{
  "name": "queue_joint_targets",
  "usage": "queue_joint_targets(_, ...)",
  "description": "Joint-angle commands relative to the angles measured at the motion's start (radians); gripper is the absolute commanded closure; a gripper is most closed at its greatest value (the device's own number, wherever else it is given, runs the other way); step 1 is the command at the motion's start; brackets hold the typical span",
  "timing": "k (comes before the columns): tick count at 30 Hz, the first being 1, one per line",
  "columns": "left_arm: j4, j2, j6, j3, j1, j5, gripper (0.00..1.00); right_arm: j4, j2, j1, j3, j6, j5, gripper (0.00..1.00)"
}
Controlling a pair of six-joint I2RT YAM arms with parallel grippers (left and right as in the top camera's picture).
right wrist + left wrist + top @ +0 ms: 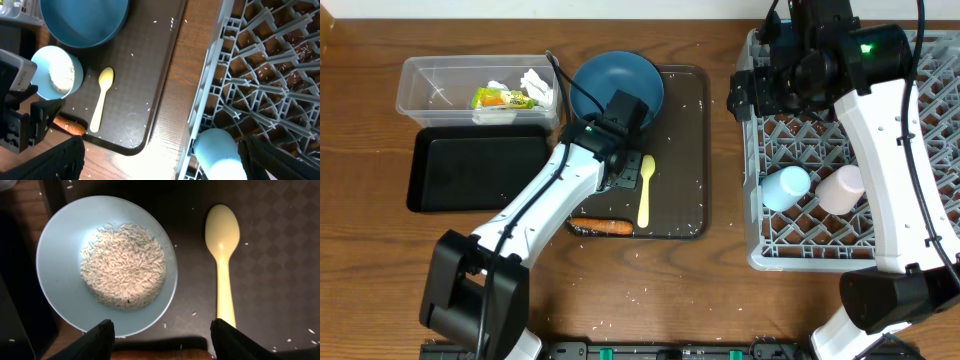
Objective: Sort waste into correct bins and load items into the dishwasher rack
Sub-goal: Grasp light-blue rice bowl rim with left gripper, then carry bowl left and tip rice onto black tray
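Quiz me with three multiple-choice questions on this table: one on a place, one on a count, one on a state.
1. Where does the pale yellow plastic spoon lie? A in the clear plastic box; B on the dark brown serving tray; C in the shallow black tray.
2. How many cups lie in the grey lattice dishwasher rack? A one; B two; C three.
3. What state is the small pale bowl in? A empty; B upside down; C holding white rice.
Key: B, the spoon rests on the brown tray; B, a light blue cup and a pink cup; C, rice fills its middle.
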Motion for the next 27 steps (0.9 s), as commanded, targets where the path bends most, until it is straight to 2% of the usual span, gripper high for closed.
queue_joint_targets(1, -0.001, 0.039, 0.024, -0.011, 0.0, -0.035, 0.36, -0.007, 0.003, 0.01, 0.004, -0.017, 0.006, 0.03)
queue_joint_targets(5, -0.018, 0.076, 0.03, -0.011, -0.005, -0.035, 0.37, -0.008, 0.003, 0.01, 0.004, -0.018, 0.006, 0.04)
queue_joint_targets(11, 0.002, 0.103, 0.146, -0.011, -0.034, -0.035, 0.37, -0.008, 0.003, 0.01, 0.004, -0.018, 0.006, 0.03)
queue_joint_targets(15, 0.029, 0.134, 0.155, -0.011, -0.043, -0.036, 0.37, -0.011, 0.003, 0.01, 0.004, -0.021, 0.006, 0.03)
queue_joint_targets(18, 0.036, 0.161, 0.154, -0.011, -0.042, -0.05, 0.51, -0.014, 0.003, 0.01, 0.004, -0.025, 0.009, 0.04)
queue_joint_targets(23, 0.051, 0.185, 0.126, -0.011, -0.042, -0.098, 0.6, -0.019, 0.003, 0.01, 0.004, -0.027, 0.009, 0.04)
queue_joint_targets(27, 0.066, 0.185, 0.109, -0.011, -0.042, -0.111, 0.73, -0.021, 0.003, 0.01, 0.004, -0.028, 0.009, 0.04)
